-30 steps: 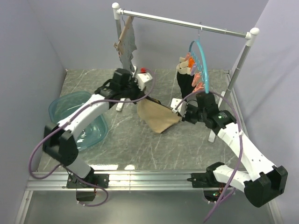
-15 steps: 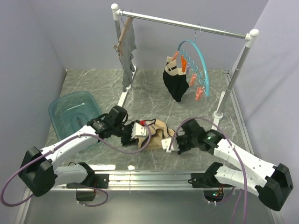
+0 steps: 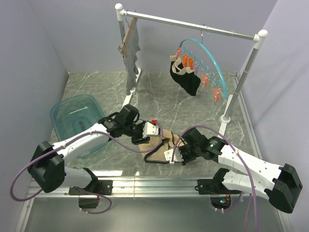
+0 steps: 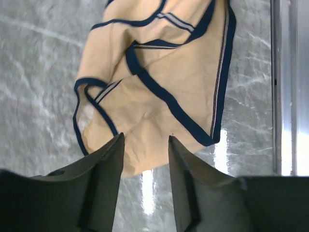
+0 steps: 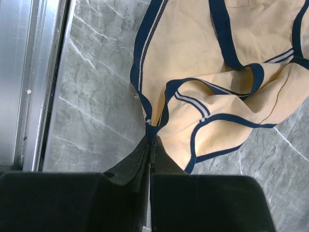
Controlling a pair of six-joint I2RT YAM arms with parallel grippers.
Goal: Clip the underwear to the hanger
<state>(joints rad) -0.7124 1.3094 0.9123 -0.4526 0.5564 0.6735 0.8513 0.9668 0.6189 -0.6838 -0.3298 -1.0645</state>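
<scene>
We're down low near the front of the table (image 3: 159, 96). The metal rail (image 4: 285, 87) runs close along the right side of the left claw (image 4: 145, 140), so there's little room that way. Ahead of it and off to its left, past the cloth, is bare marble. For the right claw (image 5: 150, 137) it's mirrored: the rail is on its left and open tabletop lies to its right beyond the fabric.

The underwear (image 3: 161, 145) lies crumpled on the marble between the two claws, which face each other across it. The dark trim loops over the beige cloth in folds.

Far ahead of both claws and well apart from them, the hanger (image 3: 212, 65) hangs from the rack bar (image 3: 193, 25) with the black underwear (image 3: 186, 79) clipped to it. The teal basin (image 3: 72, 118) sits off behind the left arm.

Now the claws. The left claw's fingers (image 4: 108, 164) stand parted with a clear gap, the tips over the near hem of the underwear. We cannot tell whether they touch it, and nothing is pinched. The right claw is closed tight, fingers pressed together, and the dark trim runs straight into its tip, so it's gripping the underwear by that edge.
</scene>
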